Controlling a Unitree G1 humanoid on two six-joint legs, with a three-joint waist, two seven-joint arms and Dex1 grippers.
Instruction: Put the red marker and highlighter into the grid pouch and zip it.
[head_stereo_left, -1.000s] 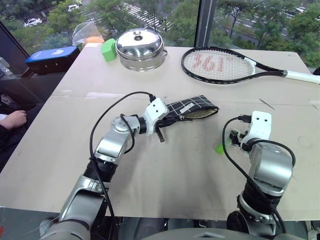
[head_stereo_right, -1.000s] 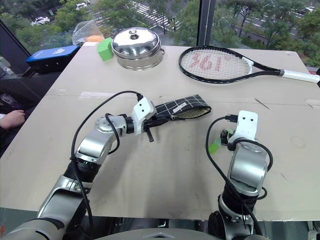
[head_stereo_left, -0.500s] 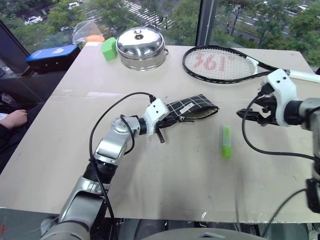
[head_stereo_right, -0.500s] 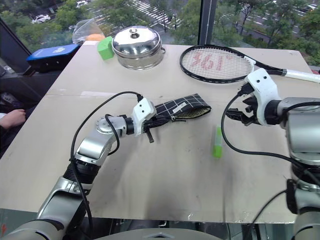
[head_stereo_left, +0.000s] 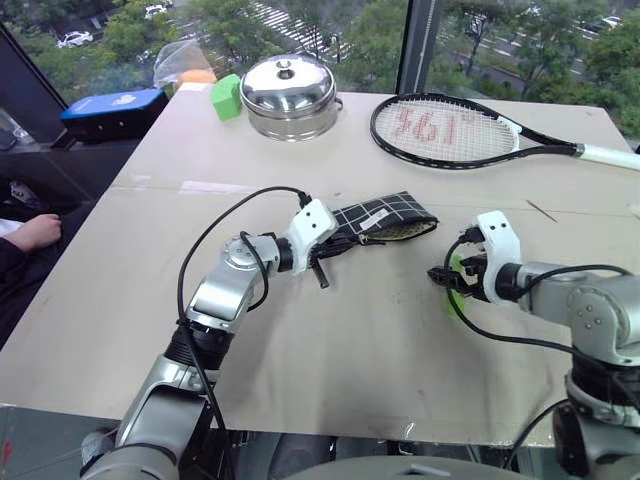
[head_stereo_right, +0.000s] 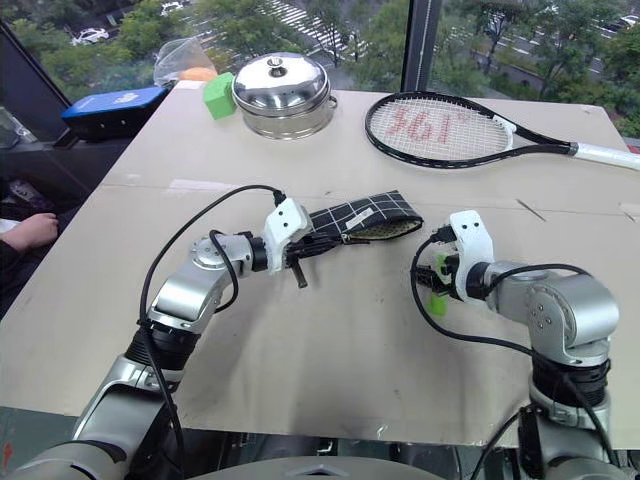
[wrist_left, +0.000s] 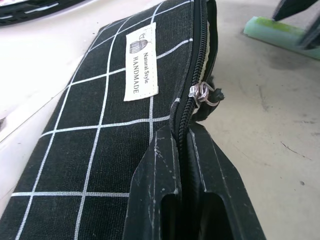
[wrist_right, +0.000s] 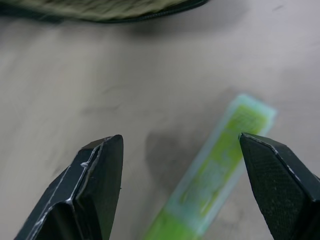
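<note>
The left claw (wrist_left: 182, 145) is clenched on the zipper edge of the pouch (head_stereo_left: 385, 216), at the pouch's end nearest it. The rest of the pouch stretches away from its fingertips, toward the right claw. In the left wrist view the zip pull (wrist_left: 204, 94) sits just past the pinched fingers, and the white label (wrist_left: 140, 62) lies on the grid fabric beyond them and to one side. The pouch mouth gapes at the far end, showing a pale lining.

The right claw (wrist_right: 182, 165) is released, its two fingers spread wide and holding nothing. The highlighter (wrist_right: 215, 185) lies flat on the table (head_stereo_left: 330, 340) between and just below those fingers, running at a slant, nearer one finger (wrist_right: 277, 175) than the other. Whether that finger touches it cannot be told. In the head views the highlighter (head_stereo_right: 437, 295) shows as a green patch right at the right claw's tips.

The open end of the pouch is near the right claw, a little ahead of it, with bare table between.

Well beyond both claws, at the far side of the table, are a steel pot (head_stereo_left: 290, 95), a green block (head_stereo_left: 226, 97) and a racket (head_stereo_left: 470, 130).
</note>
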